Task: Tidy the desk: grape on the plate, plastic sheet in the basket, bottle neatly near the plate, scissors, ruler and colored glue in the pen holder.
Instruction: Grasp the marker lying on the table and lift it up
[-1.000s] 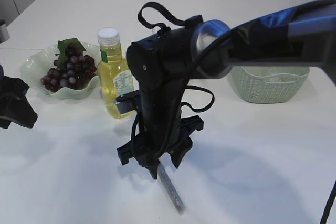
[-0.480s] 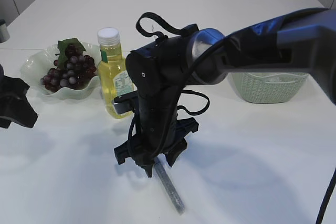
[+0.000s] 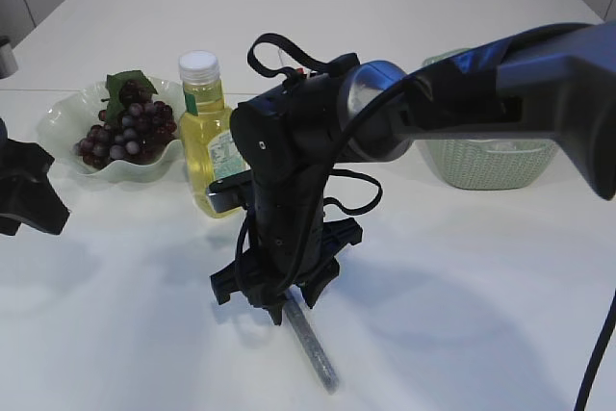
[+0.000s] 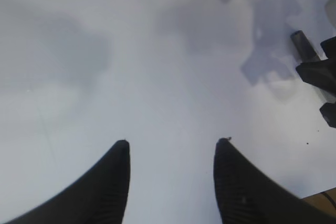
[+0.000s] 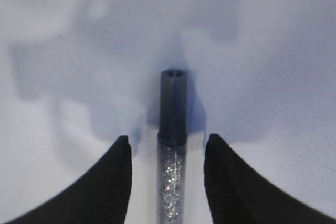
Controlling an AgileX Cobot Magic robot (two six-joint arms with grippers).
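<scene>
Right arm: a glossy black casing is seen, with a rounded joint housing and one small screw on its side.
Right forearm: a dark blue cover is fitted.
Cables: black loops are routed over the wrist and beside it.
Right gripper: curved black fingers with ribbed inner faces are shown.
Left gripper: matching black ribbed fingers are shown.

White table before you: glitter glue tube flat between the right claw's fingers; bottle, grape plate and basket beyond it.
</scene>
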